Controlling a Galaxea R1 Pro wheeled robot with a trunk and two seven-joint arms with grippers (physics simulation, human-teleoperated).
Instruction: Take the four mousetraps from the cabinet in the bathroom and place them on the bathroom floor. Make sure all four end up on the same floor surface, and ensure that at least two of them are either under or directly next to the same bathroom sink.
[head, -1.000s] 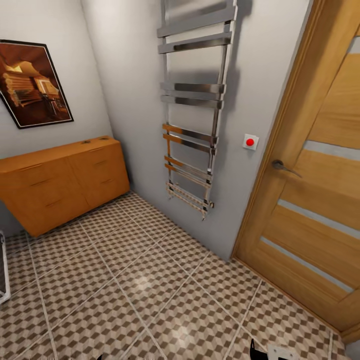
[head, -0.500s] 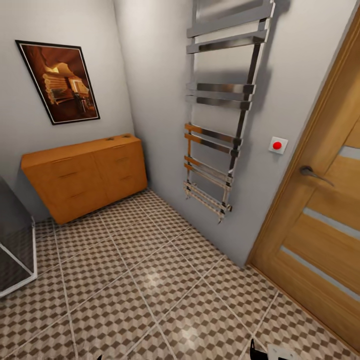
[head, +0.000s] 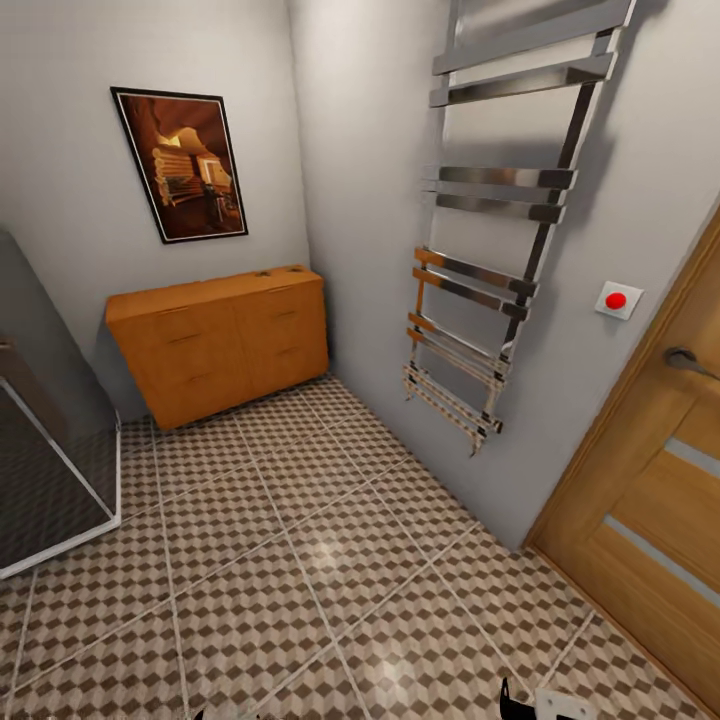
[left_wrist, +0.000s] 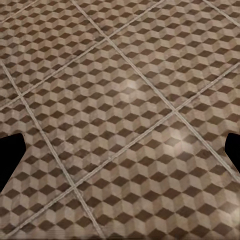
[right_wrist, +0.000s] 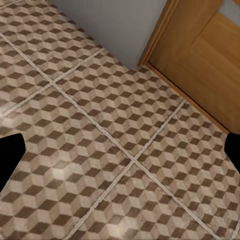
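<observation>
- The cabinet (head: 222, 340) stood at centre left of the head view, against the far wall under a framed picture (head: 183, 163).
- Small dark specks lay on the cabinet top near its right end; whether they were the mousetraps could not be told.
- The bathroom floor (head: 300, 560) spread across the lower frame.
- A chrome towel rail (head: 500, 230) hung on the wall at upper right, with a red button (head: 616, 299) and a wooden door (head: 660, 500) beyond.
- The left gripper (left_wrist: 120, 155) showed dark fingertips at both frame edges, spread wide, holding nothing.
- The right gripper (right_wrist: 120, 157) was likewise spread wide and empty above the tiles.
</observation>
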